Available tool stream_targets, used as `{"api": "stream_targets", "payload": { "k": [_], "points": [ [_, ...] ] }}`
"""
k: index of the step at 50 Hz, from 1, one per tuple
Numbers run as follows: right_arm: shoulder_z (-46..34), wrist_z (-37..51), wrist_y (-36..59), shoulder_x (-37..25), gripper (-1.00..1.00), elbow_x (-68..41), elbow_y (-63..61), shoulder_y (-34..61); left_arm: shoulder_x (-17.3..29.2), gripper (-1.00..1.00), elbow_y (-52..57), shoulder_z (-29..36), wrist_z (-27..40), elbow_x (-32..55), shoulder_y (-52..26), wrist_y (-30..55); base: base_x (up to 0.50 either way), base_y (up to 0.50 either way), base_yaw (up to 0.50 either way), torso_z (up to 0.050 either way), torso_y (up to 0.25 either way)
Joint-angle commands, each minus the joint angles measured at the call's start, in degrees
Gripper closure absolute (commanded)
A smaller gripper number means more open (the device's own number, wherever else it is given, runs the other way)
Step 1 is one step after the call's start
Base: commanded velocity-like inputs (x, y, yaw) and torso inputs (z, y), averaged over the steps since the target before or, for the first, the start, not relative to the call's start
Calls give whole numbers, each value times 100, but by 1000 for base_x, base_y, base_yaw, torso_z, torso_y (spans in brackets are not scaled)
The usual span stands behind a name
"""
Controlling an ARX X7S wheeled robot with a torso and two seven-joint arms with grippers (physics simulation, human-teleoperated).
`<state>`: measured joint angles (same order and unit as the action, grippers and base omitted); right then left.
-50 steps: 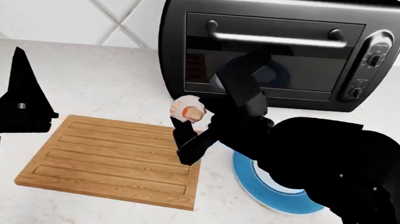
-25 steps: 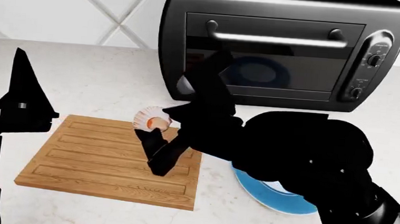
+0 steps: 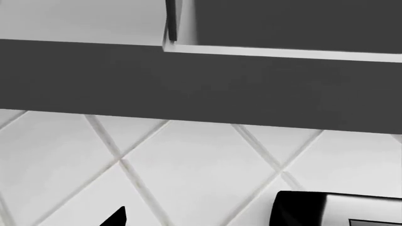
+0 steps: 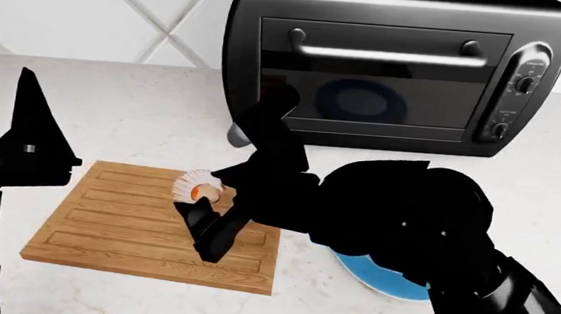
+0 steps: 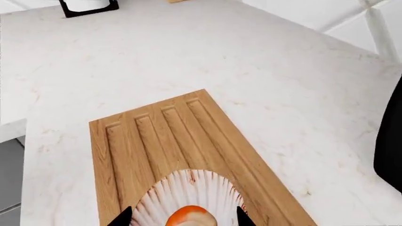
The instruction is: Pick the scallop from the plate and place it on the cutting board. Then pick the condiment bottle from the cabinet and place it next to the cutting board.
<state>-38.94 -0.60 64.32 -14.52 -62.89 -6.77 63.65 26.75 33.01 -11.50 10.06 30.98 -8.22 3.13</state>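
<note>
The scallop (image 4: 197, 187), a ribbed whitish shell with an orange centre, is held between the fingers of my right gripper (image 4: 201, 205) just above the far part of the cutting board (image 4: 118, 223). In the right wrist view the scallop (image 5: 188, 200) fills the gap in the gripper (image 5: 182, 217), with the grooved board (image 5: 144, 136) right below. The blue-rimmed plate (image 4: 381, 281) lies right of the board, mostly hidden under my right arm. My left gripper (image 4: 29, 106) is raised at the left, pointing up; one fingertip (image 3: 118, 219) shows against the tiled wall. The condiment bottle is out of view.
A black toaster oven (image 4: 395, 69) stands against the wall behind the board and plate. A dark wall cabinet (image 3: 201, 80) hangs overhead in the left wrist view. A black-framed object (image 5: 88, 5) sits at the counter's far end. The counter edge (image 5: 19, 129) drops off beside the board.
My right gripper has carried the scallop left and down, from beyond the board's far right corner to low over the board. The left arm has not moved.
</note>
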Motion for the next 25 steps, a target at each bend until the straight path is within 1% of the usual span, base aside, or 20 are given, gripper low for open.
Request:
{"api": "stream_targets", "payload": {
  "k": [1,6,7,25],
  "points": [
    [-80,-70,32,-5,100,-1,2,0,-2,-100,-49,45,-4,-20,-50,-14,0,0,0,0,0],
    [-56,-53,24,4,100,-26,43,29,-1,-100,-62,59,-2,-26,-62,-18,0,0,0,0,0],
    [-59,-48,24,2,-100,-25,39,39,-1,-100,-64,60,-1,-28,-61,-20,0,0,0,0,0],
    [36,109,28,-63,-100,-141,-133,123,14,-100,-17,81,7,-12,-9,-27,0,0,0,0,0]
  ]
}}
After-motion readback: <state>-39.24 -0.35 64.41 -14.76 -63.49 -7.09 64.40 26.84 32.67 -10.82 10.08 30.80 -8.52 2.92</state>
